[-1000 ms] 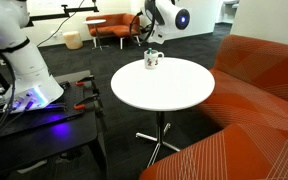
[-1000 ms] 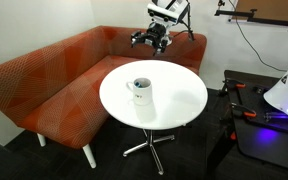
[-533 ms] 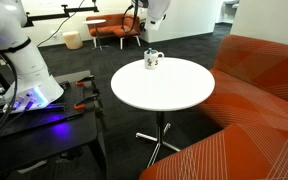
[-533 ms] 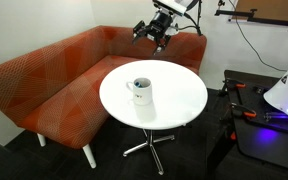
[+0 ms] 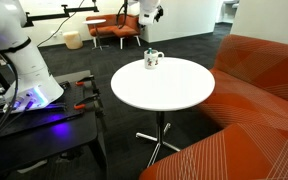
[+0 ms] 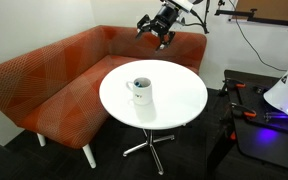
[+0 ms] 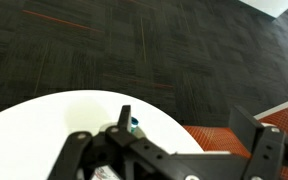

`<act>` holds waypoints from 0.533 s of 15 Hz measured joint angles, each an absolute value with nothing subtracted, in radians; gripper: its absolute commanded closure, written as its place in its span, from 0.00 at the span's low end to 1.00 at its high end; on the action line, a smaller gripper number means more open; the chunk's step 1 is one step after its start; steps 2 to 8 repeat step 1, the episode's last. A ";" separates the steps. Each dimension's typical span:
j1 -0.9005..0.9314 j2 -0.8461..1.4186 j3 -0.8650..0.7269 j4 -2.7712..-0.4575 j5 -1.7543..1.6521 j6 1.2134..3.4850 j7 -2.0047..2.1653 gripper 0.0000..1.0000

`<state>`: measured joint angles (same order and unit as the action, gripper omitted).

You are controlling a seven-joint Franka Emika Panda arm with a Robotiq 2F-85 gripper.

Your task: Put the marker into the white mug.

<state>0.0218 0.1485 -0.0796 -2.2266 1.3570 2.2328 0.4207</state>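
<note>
The black gripper [image 6: 154,30] hung raised, well apart from the white mug [image 6: 140,91], its jaws spread wide and holding nothing. The glossy ceramic mug stood on the smooth, round white table [image 6: 182,100] — the thin teal-blue marker [image 7: 134,124] stuck up out of its mouth. A sofa [image 6: 44,75] of ribbed orange-red fabric curved round the table, over dark carpet [image 7: 134,50].
</note>
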 measured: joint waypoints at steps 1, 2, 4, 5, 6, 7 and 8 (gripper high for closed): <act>0.021 0.152 -0.080 -2.226 1.357 2.233 0.420 0.00; 0.021 0.152 -0.080 -2.226 1.357 2.233 0.420 0.00; 0.021 0.152 -0.080 -2.226 1.357 2.233 0.420 0.00; 0.021 0.152 -0.080 -2.226 1.357 2.233 0.420 0.00; 0.021 0.152 -0.080 -2.226 1.357 2.233 0.420 0.00; 0.021 0.152 -0.080 -2.226 1.357 2.233 0.420 0.00; 0.021 0.152 -0.080 -2.226 1.357 2.233 0.420 0.00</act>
